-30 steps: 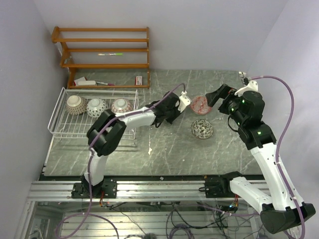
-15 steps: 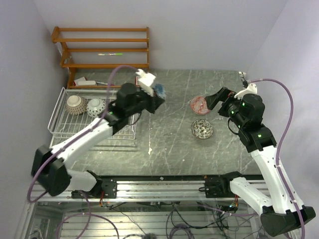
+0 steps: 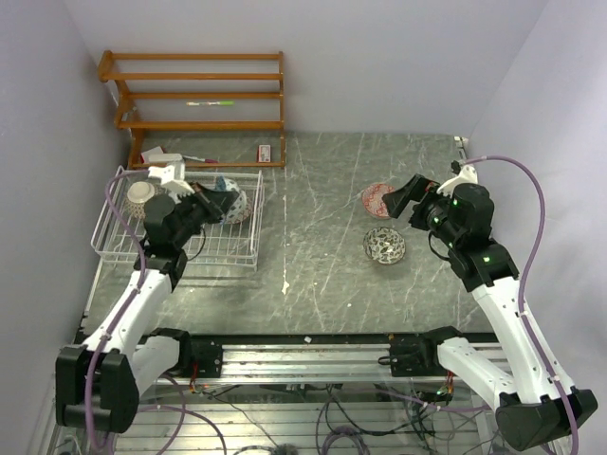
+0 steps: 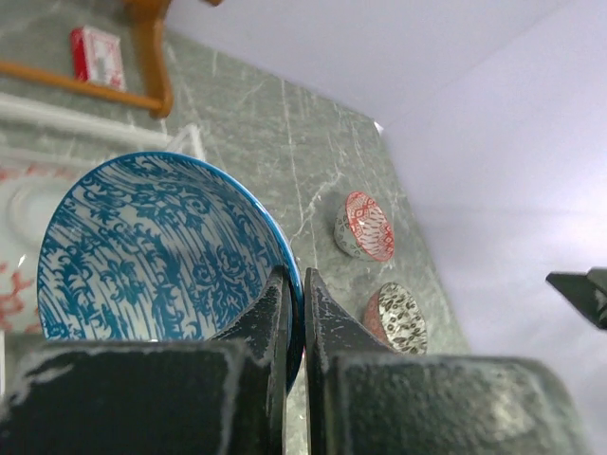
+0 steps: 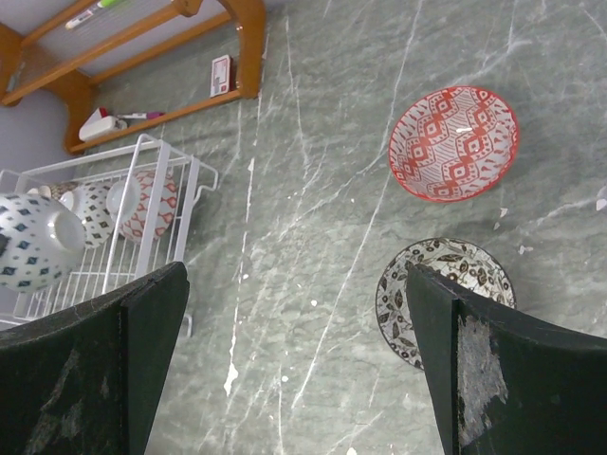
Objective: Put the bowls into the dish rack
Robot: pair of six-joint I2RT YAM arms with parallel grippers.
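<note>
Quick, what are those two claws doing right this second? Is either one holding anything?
Left gripper: closed, pinching the rim of the round blue-patterned ceramic bowl.
Right gripper: open wide, holding nothing.

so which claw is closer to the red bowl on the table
Right. The right claw hangs open just beside the red bowl; the left claw is across the table over the dish rack, shut on a blue bowl.

Left arm (image 3: 140, 284): reaches forward on the left side.
Left gripper (image 4: 296, 289): jaws nearly together, pinching the blue bowl (image 4: 161, 251) by its rim.
Right arm (image 3: 498, 289): raised, wrist angled left.
Right gripper (image 5: 296, 280): jaws wide apart, holding nothing.
</note>
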